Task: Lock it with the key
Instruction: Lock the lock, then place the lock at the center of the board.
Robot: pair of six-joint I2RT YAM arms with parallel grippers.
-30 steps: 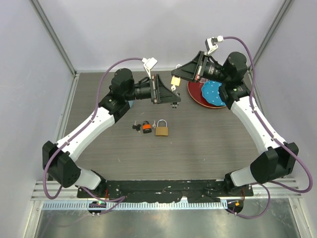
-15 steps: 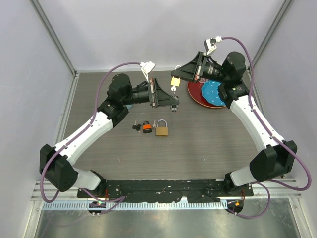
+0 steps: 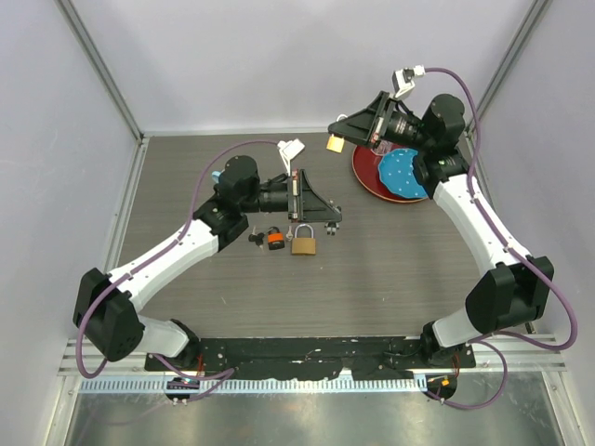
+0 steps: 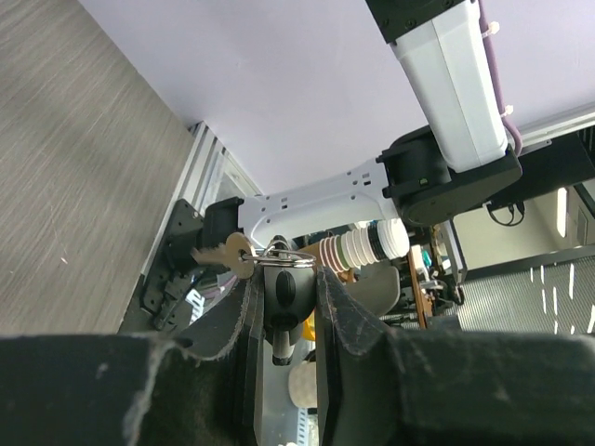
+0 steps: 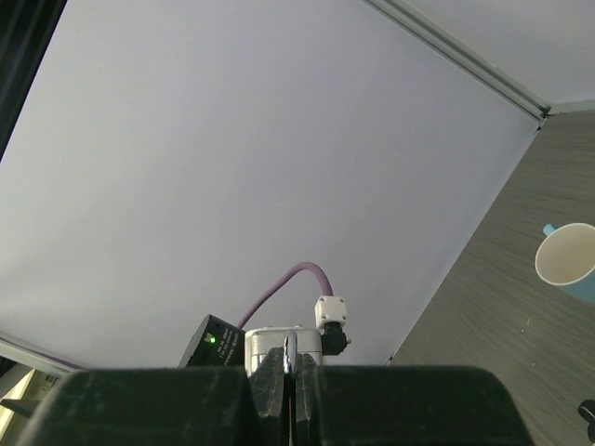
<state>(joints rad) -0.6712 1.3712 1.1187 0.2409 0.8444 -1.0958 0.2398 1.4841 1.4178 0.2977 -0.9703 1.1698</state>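
Now the orange-and-black padlock lies on the table (image 3: 390, 269) just beside the big padlock (image 3: 304, 244); the left gripper (image 3: 330, 223) clamps a key ring (image 4: 284, 255); the right gripper (image 3: 339, 136), fingers together, pinches a tiny padlock (image 3: 333, 144).

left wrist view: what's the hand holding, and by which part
The left hand grips a small key ring by the black piece on it, pinched at its tips; a brass key dangles free.

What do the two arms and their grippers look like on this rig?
Both the left arm and right arm have white link shells, black joints and a purple cable looping to the wrist. The left gripper and right gripper are black, with dark padded fingers.
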